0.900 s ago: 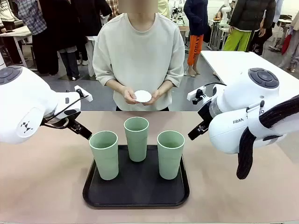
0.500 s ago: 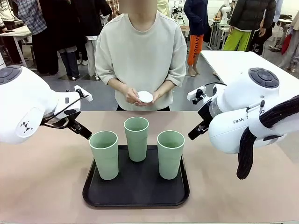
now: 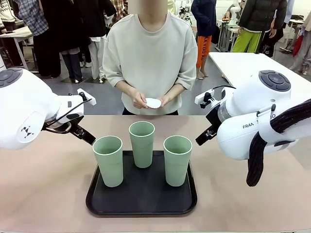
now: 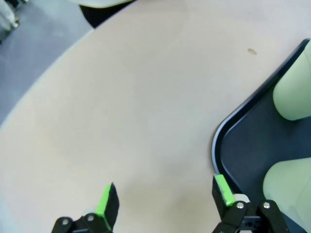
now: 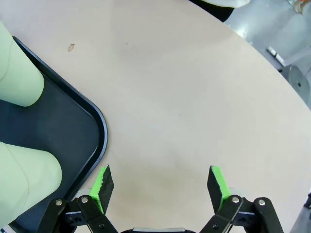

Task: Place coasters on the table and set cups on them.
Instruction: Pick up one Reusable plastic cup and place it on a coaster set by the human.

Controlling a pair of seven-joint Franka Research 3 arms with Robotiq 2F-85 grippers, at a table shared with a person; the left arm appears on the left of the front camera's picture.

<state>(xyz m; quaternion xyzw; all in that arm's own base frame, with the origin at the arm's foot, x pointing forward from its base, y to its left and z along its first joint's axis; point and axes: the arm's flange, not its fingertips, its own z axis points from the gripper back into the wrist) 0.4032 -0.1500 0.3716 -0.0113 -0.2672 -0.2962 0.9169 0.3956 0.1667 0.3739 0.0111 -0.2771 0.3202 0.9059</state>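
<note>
Three mint-green cups stand upright on a black tray (image 3: 141, 204): one at the left (image 3: 108, 160), one at the back middle (image 3: 142, 143), one at the right (image 3: 177, 160). Across the beige table (image 3: 43, 194) a person holds white coasters (image 3: 153, 103) in both hands at waist height. My left gripper (image 4: 165, 199) hangs open above bare tabletop just off the tray's left edge (image 4: 218, 141). My right gripper (image 5: 160, 187) is open too, over the table beside the tray's right edge (image 5: 99, 126). Two cups show in each wrist view (image 4: 291, 94) (image 5: 17, 73).
The tray sits at the near middle of the table, with bare tabletop to its left, right and far side. A white table (image 3: 252, 63) stands at the back right. Other people stand in the background.
The person has shifted slightly to the right and lowered the coasters a little. Both arms and the cups have stayed put.
</note>
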